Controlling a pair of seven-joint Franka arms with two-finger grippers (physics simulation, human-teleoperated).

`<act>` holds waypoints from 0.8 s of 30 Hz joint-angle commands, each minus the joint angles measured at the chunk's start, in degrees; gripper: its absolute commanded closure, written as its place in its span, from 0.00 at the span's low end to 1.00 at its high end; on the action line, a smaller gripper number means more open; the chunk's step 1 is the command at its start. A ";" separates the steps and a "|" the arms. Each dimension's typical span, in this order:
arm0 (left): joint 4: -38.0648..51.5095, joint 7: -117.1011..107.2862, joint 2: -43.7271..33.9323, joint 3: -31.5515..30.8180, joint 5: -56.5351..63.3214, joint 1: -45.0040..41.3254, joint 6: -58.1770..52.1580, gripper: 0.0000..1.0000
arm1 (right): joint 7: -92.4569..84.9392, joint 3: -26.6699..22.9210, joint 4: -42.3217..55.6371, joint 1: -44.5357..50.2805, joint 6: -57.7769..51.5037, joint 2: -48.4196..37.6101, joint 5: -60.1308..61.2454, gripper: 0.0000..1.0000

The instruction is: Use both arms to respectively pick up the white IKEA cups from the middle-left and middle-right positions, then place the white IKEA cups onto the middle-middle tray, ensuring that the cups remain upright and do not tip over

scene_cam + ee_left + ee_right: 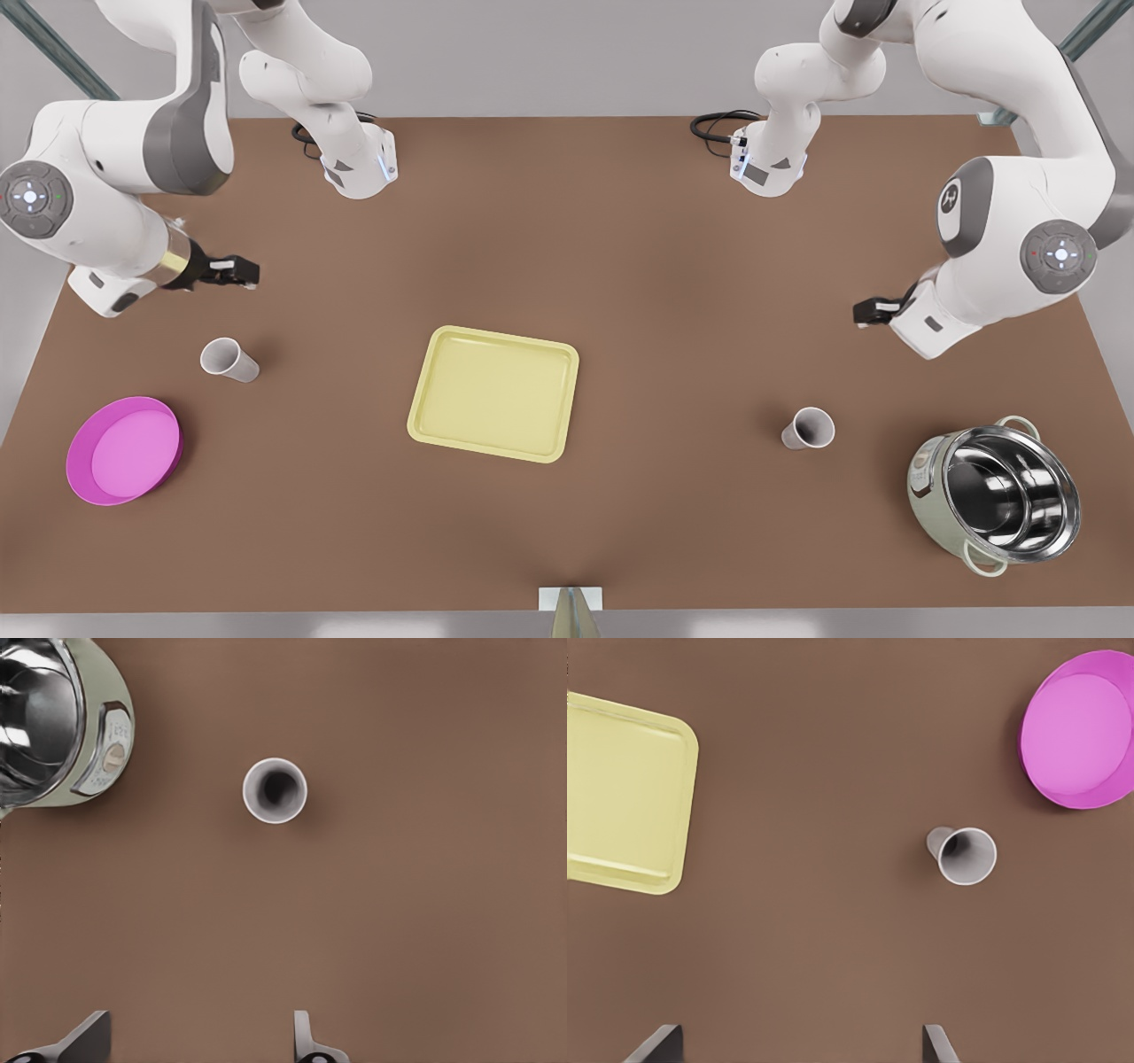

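**Both cups upright, not yet gripped**

Cup by the steel pot [53,718]: cup [275,790] sits ahead of your left gripper [199,1041], jaws open. Cup near the magenta dish [1081,726]: cup [967,855] lies ahead of your right gripper [802,1045], jaws open. Tray [493,392] sits mid-desk between them.

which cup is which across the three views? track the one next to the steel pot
Front view: cup on the front view's right, beside the steel pot.
Left wrist view: same cup, upright, ahead of the open left gripper.
Right wrist view: not in it.
Shared landmark: steel pot.
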 commanded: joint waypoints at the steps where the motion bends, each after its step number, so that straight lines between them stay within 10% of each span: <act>1: 0.04 -2.94 -0.08 -0.01 0.33 0.03 6.69 0.00 | -1.88 -0.01 -0.01 0.07 4.99 0.01 -0.02 0.00; 11: -2.86 -3.02 21.19 0.17 0.33 -1.73 31.56 0.00 | -21.65 -0.18 2.01 -18.38 21.25 22.24 -0.46 0.00; 24: -6.91 -4.43 26.20 0.17 0.24 -3.22 36.75 0.00 | -28.51 -0.01 -22.07 -23.39 45.33 16.53 3.15 0.00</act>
